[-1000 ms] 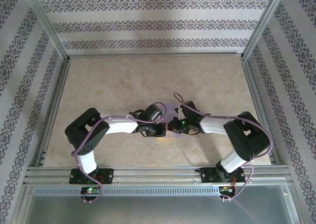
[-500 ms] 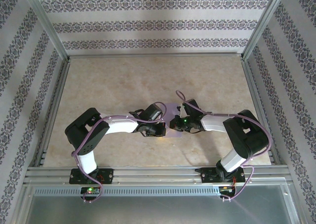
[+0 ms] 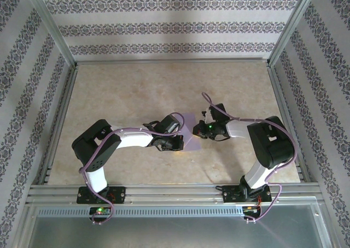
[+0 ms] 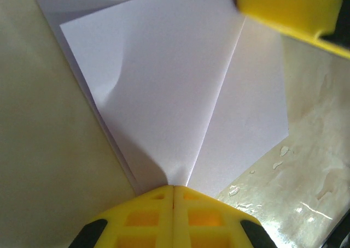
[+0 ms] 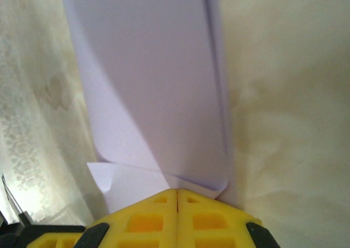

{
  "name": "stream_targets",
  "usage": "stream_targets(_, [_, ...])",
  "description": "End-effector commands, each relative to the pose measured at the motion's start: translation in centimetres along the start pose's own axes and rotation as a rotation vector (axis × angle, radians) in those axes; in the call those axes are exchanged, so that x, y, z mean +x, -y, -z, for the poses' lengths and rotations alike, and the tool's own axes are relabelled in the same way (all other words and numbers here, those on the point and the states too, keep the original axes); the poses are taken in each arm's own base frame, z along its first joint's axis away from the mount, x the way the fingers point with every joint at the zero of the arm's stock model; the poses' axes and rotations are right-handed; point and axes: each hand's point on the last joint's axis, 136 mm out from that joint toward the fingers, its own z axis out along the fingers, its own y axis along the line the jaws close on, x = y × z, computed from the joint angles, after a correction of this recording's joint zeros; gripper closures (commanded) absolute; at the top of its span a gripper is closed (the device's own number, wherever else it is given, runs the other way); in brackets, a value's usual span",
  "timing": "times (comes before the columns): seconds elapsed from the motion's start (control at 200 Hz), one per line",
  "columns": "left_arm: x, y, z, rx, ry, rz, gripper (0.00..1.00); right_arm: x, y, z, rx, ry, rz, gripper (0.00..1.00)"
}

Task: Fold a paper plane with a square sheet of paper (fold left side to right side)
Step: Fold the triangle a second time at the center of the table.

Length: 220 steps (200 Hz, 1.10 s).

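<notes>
The partly folded sheet of paper [image 3: 189,132] lies flat on the marbled worktop [image 3: 136,89], in the gap between the two arms and a little toward 6 o'clock of the worktop's middle. In the overhead view the left tool [image 3: 178,143] sits at the sheet's 8 o'clock corner and the right tool [image 3: 201,129] at its 3 o'clock edge, so each is touching the paper and neither is clearly the nearer. Seen from the left wrist, the left tool [image 4: 174,192] has its yellow fingers closed flush together. A pointed end of the sheet [image 4: 164,95] disappears right at their tips. From there a sharp crease runs away toward 1 o'clock, ending near one yellow finger [image 4: 287,7] of the other arm. Seen from the right wrist, the right tool [image 5: 176,194] is likewise fully closed. The sheet [image 5: 147,84] stretches straight ahead of it toward 12 o'clock as a long band, with a small turned-up corner just at the tips. Whether either tool has a layer nipped or is only pressing down on it, I cannot tell. Judging by this, the next fold turns on that long axis. The flap on the left arm's side would have to swing over the crease toward the right arm, whose closed tips look placed to pin the far side.
</notes>
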Motion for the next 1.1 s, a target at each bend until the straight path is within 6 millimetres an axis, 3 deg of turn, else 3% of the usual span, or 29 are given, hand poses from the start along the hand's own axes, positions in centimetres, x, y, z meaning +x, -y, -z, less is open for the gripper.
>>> stream_targets(0.0, [3.9,-4.6,-0.6,-0.171,-0.118,0.038,1.0,-1.9,1.7,0.2,0.061,0.041,0.008,1.0])
stream_targets(0.22, [3.8,-4.3,-0.5,-0.162,-0.108,0.035,1.0,-4.4,2.2,1.5,0.052,0.079,-0.012,1.0])
stream_targets(0.44, [3.2,-3.4,-0.5,-0.142,-0.092,0.024,1.0,-5.5,-0.5,4.1,-0.004,0.128,0.013,1.0])
stream_targets(0.58, [2.8,-3.1,-0.4,-0.135,-0.083,0.019,1.0,-3.7,-2.3,4.6,-0.052,0.119,0.012,1.0])
stream_targets(0.79, [2.8,-3.0,-0.4,-0.136,-0.081,0.016,1.0,0.5,-3.7,3.0,-0.07,0.048,0.022,1.0])
stream_targets(1.094, [2.3,-2.6,-0.3,-0.131,-0.072,0.002,1.0,2.7,-2.7,0.2,-0.032,-0.039,0.027,1.0])
